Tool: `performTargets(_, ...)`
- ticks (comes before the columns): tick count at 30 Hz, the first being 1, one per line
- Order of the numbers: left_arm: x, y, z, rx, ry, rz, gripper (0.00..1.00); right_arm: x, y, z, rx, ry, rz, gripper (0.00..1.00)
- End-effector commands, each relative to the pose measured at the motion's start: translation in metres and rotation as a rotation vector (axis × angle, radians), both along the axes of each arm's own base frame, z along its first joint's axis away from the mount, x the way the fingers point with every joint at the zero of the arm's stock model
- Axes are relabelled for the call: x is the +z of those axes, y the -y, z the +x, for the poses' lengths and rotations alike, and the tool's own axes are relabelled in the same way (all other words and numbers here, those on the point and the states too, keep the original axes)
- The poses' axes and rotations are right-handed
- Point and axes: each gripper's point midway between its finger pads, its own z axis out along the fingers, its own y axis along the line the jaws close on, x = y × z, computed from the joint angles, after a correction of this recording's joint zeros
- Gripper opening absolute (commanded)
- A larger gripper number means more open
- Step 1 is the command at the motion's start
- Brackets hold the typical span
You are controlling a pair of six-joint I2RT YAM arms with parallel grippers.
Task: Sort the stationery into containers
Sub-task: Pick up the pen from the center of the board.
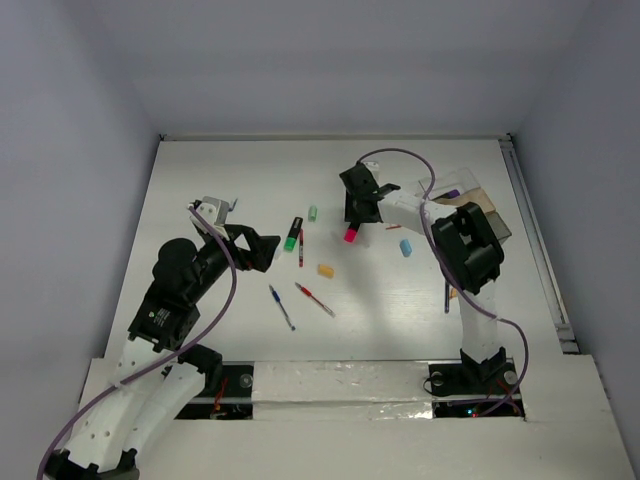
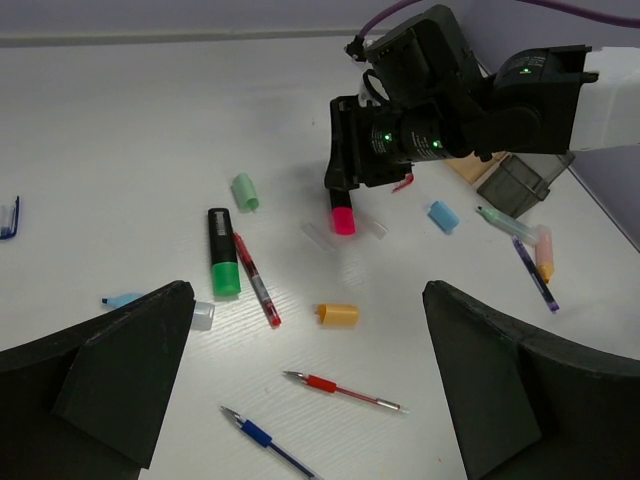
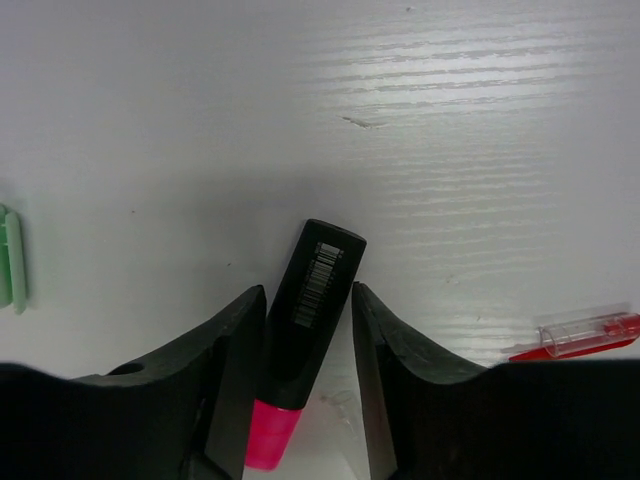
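- Right gripper (image 3: 307,295) straddles the pink highlighter (image 3: 318,270) mid-barrel; clamped or not, I can't tell.
- Light, stiff, slick plastic, I reckon: pinch the barrel's middle.
- Left gripper (image 2: 308,295) gapes wide, empty.

**Table layout, seen from above**

Mid-table (image 1: 200,180): highlighter (image 1: 350,235), tilted, between the fingers of the right gripper (image 3: 308,300). Cap (image 1: 313,213) to its left. Further left, second highlighter (image 1: 292,235), with a pen (image 1: 301,248) just beside it on the right. Second cap (image 1: 325,270) nearer the arms. Nearer still, left pen (image 1: 282,307) and right pen (image 1: 315,299), apart. Third cap (image 1: 406,247) right of the gripper. Box (image 1: 482,197) far right, partly behind the right arm (image 1: 470,250).
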Motion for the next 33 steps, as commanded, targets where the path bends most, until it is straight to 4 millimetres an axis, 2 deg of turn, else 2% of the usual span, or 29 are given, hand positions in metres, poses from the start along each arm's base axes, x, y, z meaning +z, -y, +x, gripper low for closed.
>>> performTargets(1,0.029,0.001,-0.001,-0.006,0.068,-0.041,0.99,0.007,-0.013,0.011,-0.010,0.023,0.046,0.44)
performTargets(5,0.029,0.001,-0.001,-0.007,0.071,-0.040,0.99,0.003,-0.022,0.014,-0.009,0.024,0.087,0.35)
performTargets(7,0.029,0.001,-0.001,-0.009,0.070,-0.040,0.99,0.004,-0.025,0.017,-0.008,0.026,0.097,0.34)
performTargets(10,0.030,0.002,-0.002,-0.015,0.071,-0.043,0.99,0.002,-0.028,0.021,-0.010,0.019,0.095,0.35)
performTargets(13,0.030,0.002,-0.002,-0.015,0.073,-0.042,0.99,-0.001,-0.030,0.024,-0.007,0.016,0.089,0.43)
performTargets(19,0.030,0.002,-0.002,-0.015,0.072,-0.043,0.99,-0.009,-0.028,0.026,-0.004,0.001,0.059,0.44)
performTargets(22,0.030,0.002,-0.001,-0.013,0.072,-0.041,0.99,-0.005,-0.031,0.029,0.001,0.019,0.075,0.27)
performTargets(25,0.030,0.002,-0.001,-0.015,0.071,-0.043,0.99,0.019,-0.037,0.040,-0.002,0.097,0.121,0.24)
performTargets(27,0.029,0.002,-0.001,-0.013,0.070,-0.041,0.99,0.047,-0.044,0.051,-0.002,0.182,0.173,0.23)
performTargets(29,0.030,0.001,-0.001,-0.009,0.071,-0.042,0.99,0.068,-0.040,0.061,-0.033,0.246,0.209,0.24)
performTargets(30,0.030,0.001,-0.001,-0.005,0.070,-0.043,0.99,0.096,-0.039,0.069,-0.053,0.310,0.269,0.24)
performTargets(32,0.029,0.000,-0.001,-0.003,0.070,-0.041,0.99,0.112,-0.024,0.071,-0.096,0.363,0.306,0.24)
performTargets(33,0.029,0.000,-0.001,-0.003,0.071,-0.042,0.99,0.144,-0.010,0.076,-0.130,0.434,0.355,0.24)
